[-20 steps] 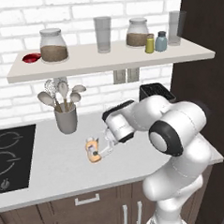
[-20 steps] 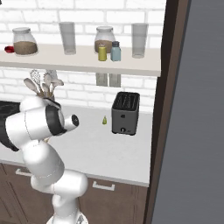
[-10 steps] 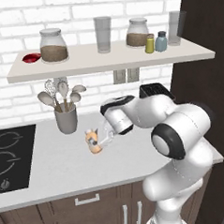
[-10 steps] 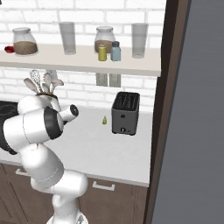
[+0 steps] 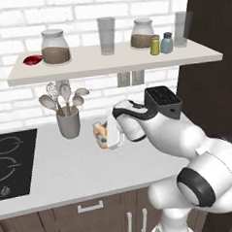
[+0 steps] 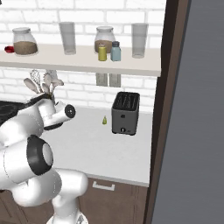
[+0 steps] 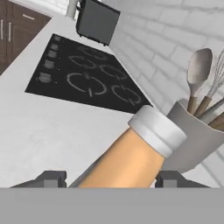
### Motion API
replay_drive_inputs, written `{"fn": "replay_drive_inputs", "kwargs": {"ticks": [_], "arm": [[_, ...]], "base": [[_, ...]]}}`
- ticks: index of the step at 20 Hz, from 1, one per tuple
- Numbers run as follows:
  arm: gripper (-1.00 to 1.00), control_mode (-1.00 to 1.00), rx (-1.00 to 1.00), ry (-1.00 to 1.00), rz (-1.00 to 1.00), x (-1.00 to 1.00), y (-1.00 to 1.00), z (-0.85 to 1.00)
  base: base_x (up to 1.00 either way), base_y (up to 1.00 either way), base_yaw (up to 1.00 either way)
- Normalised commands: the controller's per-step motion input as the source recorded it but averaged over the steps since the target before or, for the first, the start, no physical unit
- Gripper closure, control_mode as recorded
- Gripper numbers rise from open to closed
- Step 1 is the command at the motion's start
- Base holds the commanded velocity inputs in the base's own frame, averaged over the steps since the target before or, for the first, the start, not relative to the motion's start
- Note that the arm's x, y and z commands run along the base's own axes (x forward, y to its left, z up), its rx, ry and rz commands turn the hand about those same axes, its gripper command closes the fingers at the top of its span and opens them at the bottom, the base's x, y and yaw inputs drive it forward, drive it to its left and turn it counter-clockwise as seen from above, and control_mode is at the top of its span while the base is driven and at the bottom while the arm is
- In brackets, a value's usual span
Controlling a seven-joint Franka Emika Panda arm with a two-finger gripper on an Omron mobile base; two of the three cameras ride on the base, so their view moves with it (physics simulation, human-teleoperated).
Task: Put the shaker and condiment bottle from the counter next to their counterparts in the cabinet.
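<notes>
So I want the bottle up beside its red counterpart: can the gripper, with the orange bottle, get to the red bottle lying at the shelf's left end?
Probably yes: the open beige shelf has bare board around the red bottle.

Glossy white rounded arm (image 5: 188,147) — dark joints, dark fingertips (image 7: 51,178)

Orange bottle (image 7: 127,162) with pale grey cap. Yellow shaker (image 5: 155,45) beside blue-grey shaker (image 5: 167,43) on beige shelf (image 5: 114,62). Black cooktop (image 7: 83,78) with grey rings. White brick wall (image 5: 82,13). Grey utensil pot (image 5: 69,123). Black toaster (image 6: 125,113).
</notes>
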Motion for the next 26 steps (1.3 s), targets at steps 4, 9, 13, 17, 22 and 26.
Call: {"fn": "replay_drive_inputs", "kwargs": {"ticks": [4, 9, 13, 17, 22, 26], "arm": [[1.0, -1.0, 0.0, -0.2, 0.0, -0.25, -0.43, 0.81], [1.0, -1.0, 0.0, -0.23, 0.0, -0.1, -0.31, 0.93], [1.0, -1.0, 0.0, -0.28, 0.0, -0.09, -0.28, 0.98], [1.0, -1.0, 0.02, -0.2, 0.0, -0.05, -0.14, 0.93], [1.0, -1.0, 0.09, -0.09, 0.0, -0.1, -0.07, 0.83], [1.0, -1.0, 0.07, -0.09, 0.0, -0.08, -0.03, 0.93]], "base": [[0.0, 0.0, 0.0], [0.0, 0.0, 0.0], [0.0, 0.0, 0.0], [0.0, 0.0, 0.0], [0.0, 0.0, 0.0], [0.0, 0.0, 0.0]]}}
